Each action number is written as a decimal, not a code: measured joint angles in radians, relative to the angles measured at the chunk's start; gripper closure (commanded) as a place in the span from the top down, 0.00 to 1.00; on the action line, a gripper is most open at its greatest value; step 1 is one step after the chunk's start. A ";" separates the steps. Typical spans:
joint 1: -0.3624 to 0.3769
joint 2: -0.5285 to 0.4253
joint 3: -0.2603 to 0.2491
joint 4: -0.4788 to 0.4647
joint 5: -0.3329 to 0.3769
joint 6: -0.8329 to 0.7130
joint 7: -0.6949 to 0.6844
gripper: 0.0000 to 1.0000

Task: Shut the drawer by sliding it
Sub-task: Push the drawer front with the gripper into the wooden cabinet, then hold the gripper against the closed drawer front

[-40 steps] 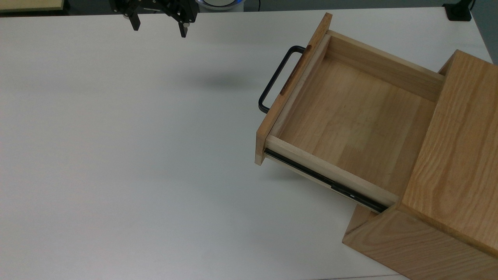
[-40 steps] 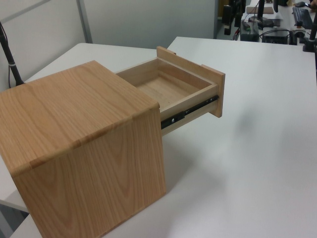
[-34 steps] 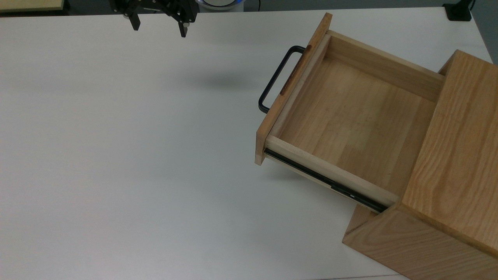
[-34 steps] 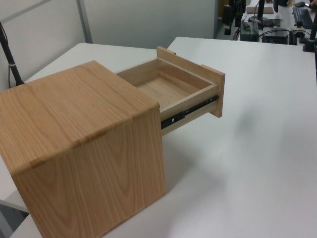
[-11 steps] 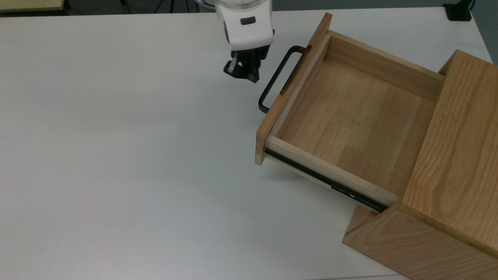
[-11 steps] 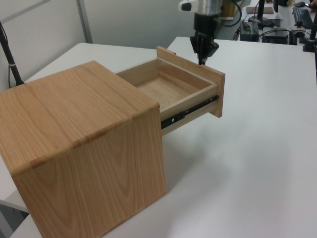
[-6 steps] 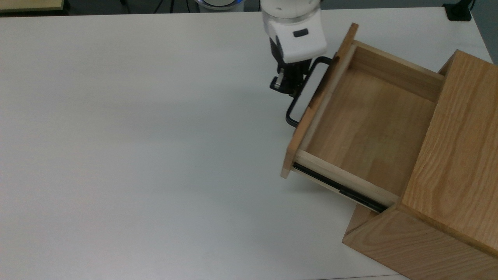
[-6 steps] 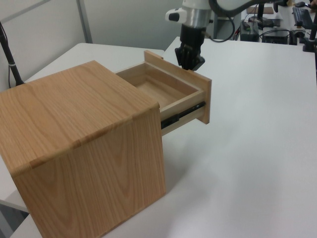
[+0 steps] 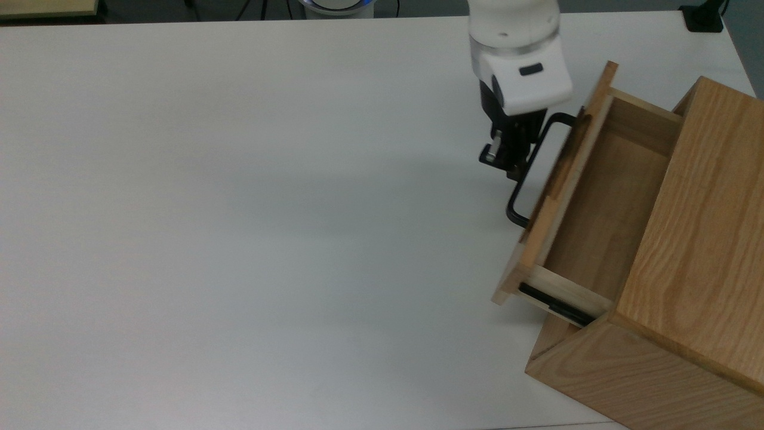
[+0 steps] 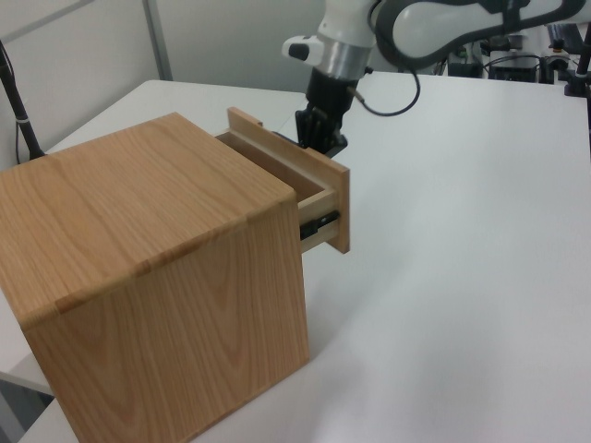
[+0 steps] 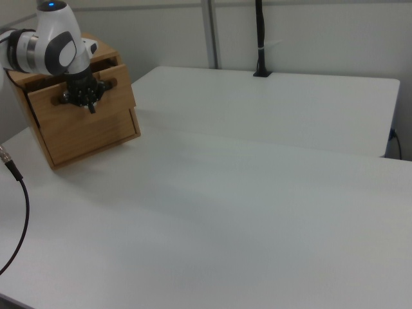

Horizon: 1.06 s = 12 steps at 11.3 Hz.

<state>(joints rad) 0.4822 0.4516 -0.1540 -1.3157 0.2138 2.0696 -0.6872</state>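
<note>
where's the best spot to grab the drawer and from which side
Take the drawer by the straight middle of its black bar handle. That bar stands off the flat front panel, leaving a gap for fingers. Come from the open table side, the top view's left, where the tool already sits against the handle.

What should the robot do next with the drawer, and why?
Probably push a little more the same way, toward the cabinet. The drawer sticks out partway, with some black rail showing. The hand is right at the black handle, on the top view's left side of the drawer front, so pushing should slide it in.
</note>
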 measured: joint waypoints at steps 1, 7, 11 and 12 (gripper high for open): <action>0.010 0.037 0.001 0.031 0.000 0.042 0.016 0.00; 0.035 0.113 0.039 0.078 0.000 0.197 0.047 0.00; 0.033 0.115 0.050 0.080 0.000 0.281 0.098 0.00; 0.034 0.119 0.060 0.080 0.000 0.304 0.131 0.00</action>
<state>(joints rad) 0.5158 0.5704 -0.0938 -1.2361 0.2137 2.3735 -0.5563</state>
